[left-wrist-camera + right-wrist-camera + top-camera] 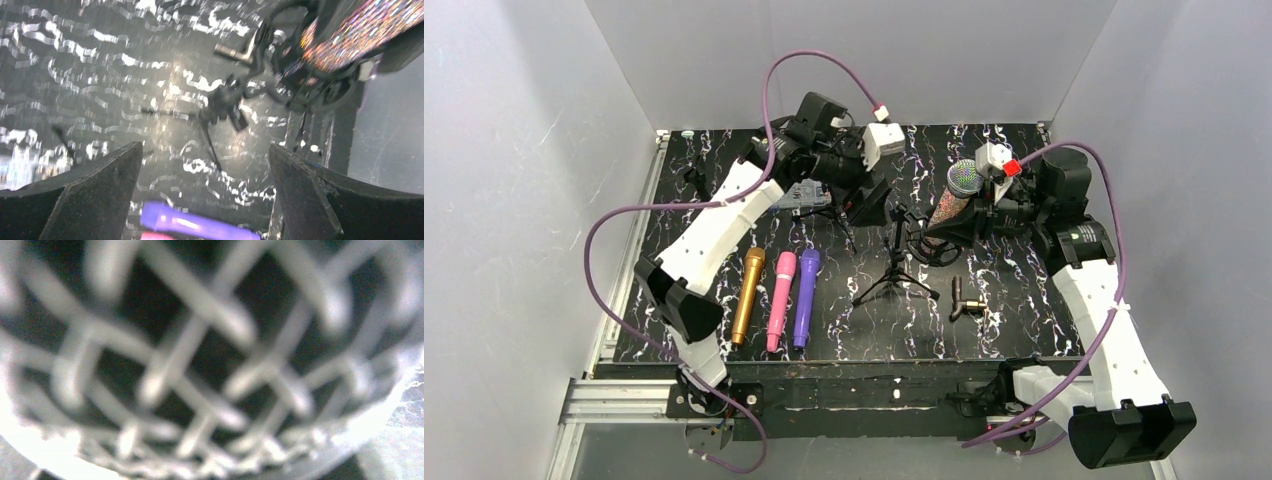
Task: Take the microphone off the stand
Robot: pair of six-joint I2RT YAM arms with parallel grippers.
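Near the table's front edge, the gold microphone, pink microphone and purple microphone lie left and a brass fitting right, with the stand's legs between. The stand stands mid-table. Beyond it, the right gripper clamps the tilted glitter microphone; the left gripper gapes empty.

A robotics lab test cell: plain white panel walls box in a black, white-veined counter, with a bare aluminium frame rail, two bolted-down white-and-black robot arms and looping purple cables.
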